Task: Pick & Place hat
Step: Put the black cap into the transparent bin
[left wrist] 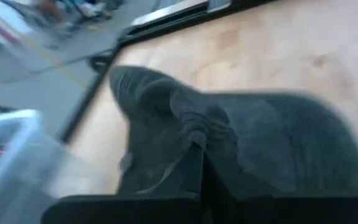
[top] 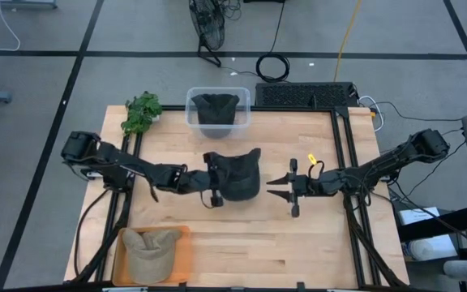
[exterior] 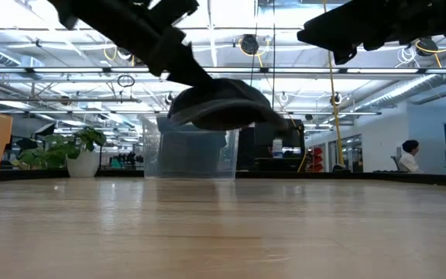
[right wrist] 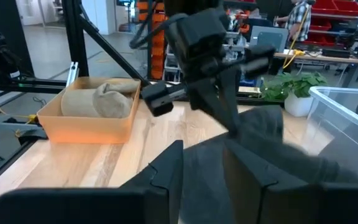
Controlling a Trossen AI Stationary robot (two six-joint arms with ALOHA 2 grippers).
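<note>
Wooden table (top: 298, 243); bright workshop behind

Dark hat lifted at the table's middle

We see the dark hat (top: 237, 174) held clear of the table (top: 298, 243), crumpled, its brim pointing toward six o'clock; the left end effector (top: 214, 180) pinches its nine-o'clock edge, fabric bunched between the fingers.

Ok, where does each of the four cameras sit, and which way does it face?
High: overhead, straight down; both arms, dark hat in left end effector.
Low: table height, looking level; hat lifted.
Left wrist: along its fingers pinching the hat.
Right wrist: past the open right end effector toward the left arm.
All four share the hat.
</note>
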